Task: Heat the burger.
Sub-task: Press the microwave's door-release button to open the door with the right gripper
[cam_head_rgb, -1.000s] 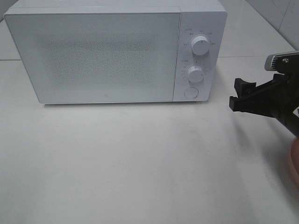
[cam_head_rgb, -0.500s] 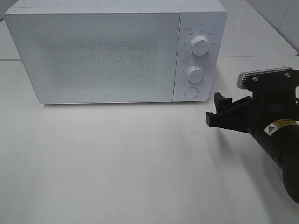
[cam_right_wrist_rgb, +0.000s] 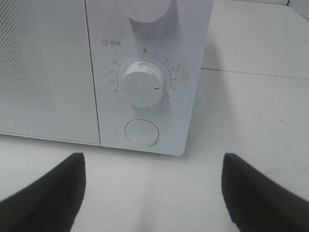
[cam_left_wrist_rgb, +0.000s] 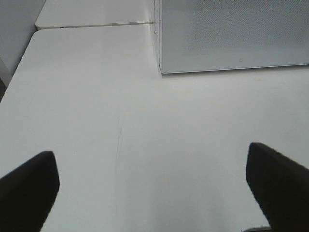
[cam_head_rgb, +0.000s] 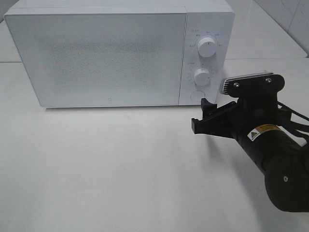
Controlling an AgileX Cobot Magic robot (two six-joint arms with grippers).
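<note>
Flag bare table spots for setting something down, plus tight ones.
Free: the white tabletop in front of the white box microwave, left and centre. Crowded: right side, where the black right gripper hangs open near the round white button.

Closed microwave (cam_head_rgb: 96,58) blocks just ahead of the right tool (cam_head_rgb: 199,115); table (cam_head_rgb: 106,169) before it lies open.

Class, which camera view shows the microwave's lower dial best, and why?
The right wrist view: the lower dial sits large and central, its numbered scale and red mark legible. The exterior high view shows the same dial small, its markings unreadable. The left wrist view shows only the microwave's door, no dial.
</note>
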